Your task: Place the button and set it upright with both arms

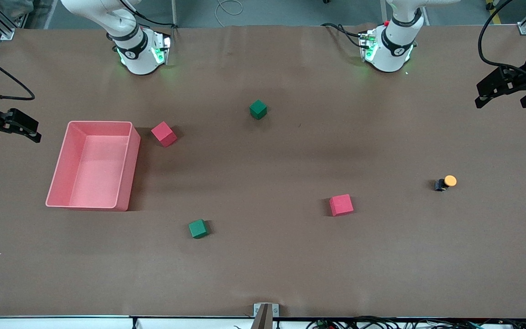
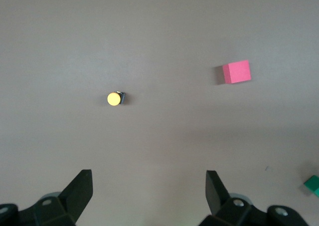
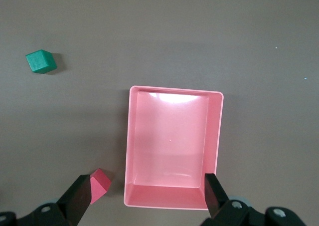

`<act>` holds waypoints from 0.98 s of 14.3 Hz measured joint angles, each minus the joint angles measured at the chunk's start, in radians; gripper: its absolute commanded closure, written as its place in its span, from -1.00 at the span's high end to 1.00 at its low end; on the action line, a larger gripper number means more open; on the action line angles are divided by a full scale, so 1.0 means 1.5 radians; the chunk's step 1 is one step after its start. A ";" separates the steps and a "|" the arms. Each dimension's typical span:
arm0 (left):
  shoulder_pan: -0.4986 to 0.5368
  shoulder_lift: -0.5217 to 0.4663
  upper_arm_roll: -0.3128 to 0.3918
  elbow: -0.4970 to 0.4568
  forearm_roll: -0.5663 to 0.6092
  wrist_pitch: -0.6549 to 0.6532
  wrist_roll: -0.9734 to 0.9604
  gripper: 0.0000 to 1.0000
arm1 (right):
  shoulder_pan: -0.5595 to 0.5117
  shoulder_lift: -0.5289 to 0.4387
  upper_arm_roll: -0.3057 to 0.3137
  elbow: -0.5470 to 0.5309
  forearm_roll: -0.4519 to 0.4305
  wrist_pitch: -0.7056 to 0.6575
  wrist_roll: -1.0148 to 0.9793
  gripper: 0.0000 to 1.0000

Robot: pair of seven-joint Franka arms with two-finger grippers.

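Observation:
The button lies on the brown table near the left arm's end. It looks tipped on its side, with the black body beside the round orange cap. It also shows in the left wrist view. My left gripper hangs high at the left arm's end of the table, open and empty, well apart from the button. My right gripper hangs high at the right arm's end, open and empty, beside the pink bin.
A pink bin stands toward the right arm's end, empty. A red cube sits beside it. A green cube lies mid-table near the bases. Another green cube and red cube lie nearer the camera.

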 measured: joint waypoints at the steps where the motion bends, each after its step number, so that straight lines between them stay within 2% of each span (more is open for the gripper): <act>1: 0.002 0.000 0.000 -0.002 0.000 0.000 0.012 1.00 | 0.000 0.000 0.000 0.000 0.000 0.000 0.000 1.00; 14: 0.016 0.001 -0.001 -0.018 0.000 -0.009 0.004 1.00 | 0.000 0.000 0.000 -0.001 0.000 -0.003 0.000 1.00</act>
